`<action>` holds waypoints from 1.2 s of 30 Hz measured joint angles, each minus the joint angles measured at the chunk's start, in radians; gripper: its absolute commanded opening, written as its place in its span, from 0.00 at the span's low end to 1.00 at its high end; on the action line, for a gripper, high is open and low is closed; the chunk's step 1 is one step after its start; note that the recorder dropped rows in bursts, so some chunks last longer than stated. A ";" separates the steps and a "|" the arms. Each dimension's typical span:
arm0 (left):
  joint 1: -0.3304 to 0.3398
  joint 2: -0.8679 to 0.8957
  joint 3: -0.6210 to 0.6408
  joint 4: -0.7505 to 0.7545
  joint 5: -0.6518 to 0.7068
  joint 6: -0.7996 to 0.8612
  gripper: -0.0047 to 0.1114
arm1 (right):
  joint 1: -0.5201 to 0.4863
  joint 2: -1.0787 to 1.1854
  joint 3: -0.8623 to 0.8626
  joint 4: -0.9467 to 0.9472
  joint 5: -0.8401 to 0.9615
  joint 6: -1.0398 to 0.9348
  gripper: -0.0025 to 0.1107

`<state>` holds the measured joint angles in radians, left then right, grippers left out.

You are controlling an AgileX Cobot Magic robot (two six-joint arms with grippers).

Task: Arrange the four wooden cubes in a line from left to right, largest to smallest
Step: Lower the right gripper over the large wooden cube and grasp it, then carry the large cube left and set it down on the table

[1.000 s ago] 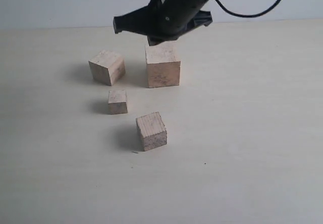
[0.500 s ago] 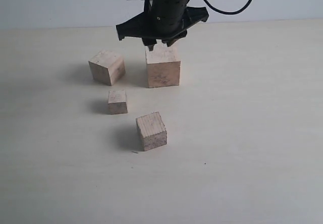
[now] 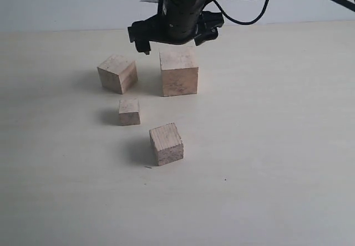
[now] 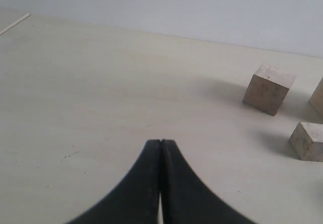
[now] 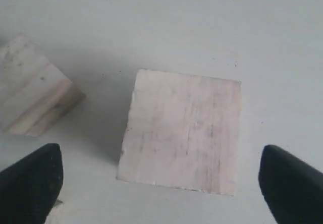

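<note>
Your right gripper (image 3: 177, 40) has opened wide over the largest cube (image 3: 178, 71); centre it, lower squarely; left gripper (image 4: 160, 146) sits closed

On the surface (image 3: 266, 146), the largest cube (image 3: 178, 71) is sitting at the back, your right pincer (image 3: 176, 42) hanging over it; the left cube (image 3: 117, 73) is sitting beside it, apart; the smallest cube (image 3: 129, 112) is lying before that; the front cube (image 3: 166, 144) is lying nearest, slightly rightward.

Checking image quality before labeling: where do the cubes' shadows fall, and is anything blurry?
Exterior view: soft shadows left of every cube, like the front cube; no glare. Right wrist view: largest cube fairly sharp, gripper fingers blurred.
</note>
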<state>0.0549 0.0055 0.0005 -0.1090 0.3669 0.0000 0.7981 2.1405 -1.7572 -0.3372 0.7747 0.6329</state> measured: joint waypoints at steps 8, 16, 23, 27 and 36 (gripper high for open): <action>0.000 0.000 0.000 0.000 0.000 0.000 0.04 | -0.033 0.057 0.000 0.006 -0.024 0.028 0.94; 0.000 0.000 0.000 0.000 0.000 0.000 0.04 | -0.068 0.122 0.000 0.009 -0.104 0.028 0.94; 0.000 0.000 0.000 0.000 0.000 0.000 0.04 | -0.073 0.141 0.000 0.012 -0.146 0.028 0.48; 0.000 0.000 0.000 0.000 0.000 0.000 0.04 | -0.074 0.142 0.000 0.040 -0.142 0.002 0.03; 0.000 0.000 0.000 0.000 0.000 0.000 0.04 | -0.074 0.095 0.000 0.180 -0.077 -0.215 0.02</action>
<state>0.0549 0.0055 0.0005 -0.1090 0.3669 0.0000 0.7237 2.2350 -1.7570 -0.1571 0.6974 0.4178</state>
